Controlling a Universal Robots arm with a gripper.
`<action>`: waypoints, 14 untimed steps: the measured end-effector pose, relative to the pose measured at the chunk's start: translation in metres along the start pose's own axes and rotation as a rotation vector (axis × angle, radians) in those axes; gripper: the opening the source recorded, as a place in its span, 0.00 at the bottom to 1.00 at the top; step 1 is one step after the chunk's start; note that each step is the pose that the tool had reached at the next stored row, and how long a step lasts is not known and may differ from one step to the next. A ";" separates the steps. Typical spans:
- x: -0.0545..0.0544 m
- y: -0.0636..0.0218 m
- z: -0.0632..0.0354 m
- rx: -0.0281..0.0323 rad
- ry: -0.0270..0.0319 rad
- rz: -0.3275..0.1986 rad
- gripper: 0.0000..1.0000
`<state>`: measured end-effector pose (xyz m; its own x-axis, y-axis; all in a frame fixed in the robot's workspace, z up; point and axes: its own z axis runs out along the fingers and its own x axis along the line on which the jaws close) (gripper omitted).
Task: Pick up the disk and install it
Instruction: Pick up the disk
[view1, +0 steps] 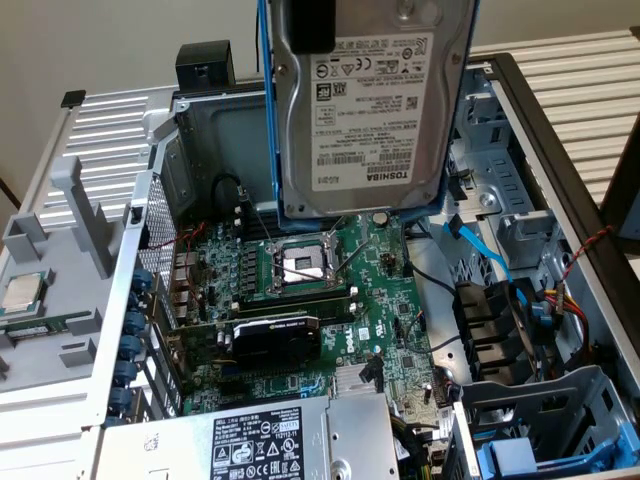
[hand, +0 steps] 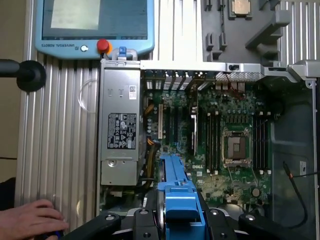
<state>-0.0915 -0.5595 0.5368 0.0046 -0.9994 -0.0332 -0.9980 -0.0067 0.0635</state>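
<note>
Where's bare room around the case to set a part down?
Free: ribbed table bordered by the power supply, the teach pendant and a person's hand; also ribbed table past the case frame on the exterior view's right. Crowded: the motherboard, the cabled drive bay, the grey tray with the processor chip. The disk hangs over the open case.

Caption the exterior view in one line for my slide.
Silver rectangular metal hard disk in its bright blue plastic carrier, held upright above the open grey computer case and its green motherboard.
</note>
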 end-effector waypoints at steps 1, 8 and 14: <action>0.002 -0.0029 -0.0004 0.0000 0.0000 0.000 0.37; 0.014 -0.0210 -0.0028 -0.0002 -0.0001 0.000 0.37; 0.024 -0.0344 -0.0044 -0.0003 -0.0001 0.000 0.37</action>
<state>-0.0568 -0.5832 0.5382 0.0048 -0.9994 -0.0333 -0.9979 -0.0069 0.0638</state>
